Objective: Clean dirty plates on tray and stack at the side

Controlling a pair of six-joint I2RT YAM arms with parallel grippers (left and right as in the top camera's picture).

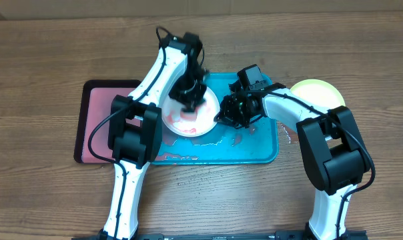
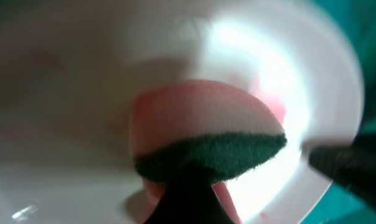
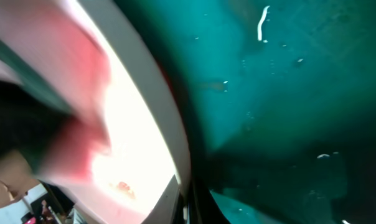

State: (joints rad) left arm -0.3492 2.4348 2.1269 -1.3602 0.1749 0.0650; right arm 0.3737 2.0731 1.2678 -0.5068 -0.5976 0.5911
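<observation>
The white plate (image 1: 191, 123), smeared red, lies on the teal tray (image 1: 258, 152). My left gripper (image 1: 188, 99) is shut on a pink sponge (image 2: 194, 118) with a dark green scouring side and presses it onto the plate (image 2: 287, 68). My right gripper (image 1: 223, 117) is shut on the plate's right rim (image 3: 154, 106), with the tray floor (image 3: 287, 93) beside it. The yellow-green plate (image 1: 319, 92) sits on the table to the right of the tray. The light blue plate is out of view.
A pinkish-red tray (image 1: 95, 123) with a dark rim lies left of the teal tray, partly under my left arm. Red smears and wet streaks (image 1: 188, 157) mark the teal tray's front. The wooden table surrounds both trays.
</observation>
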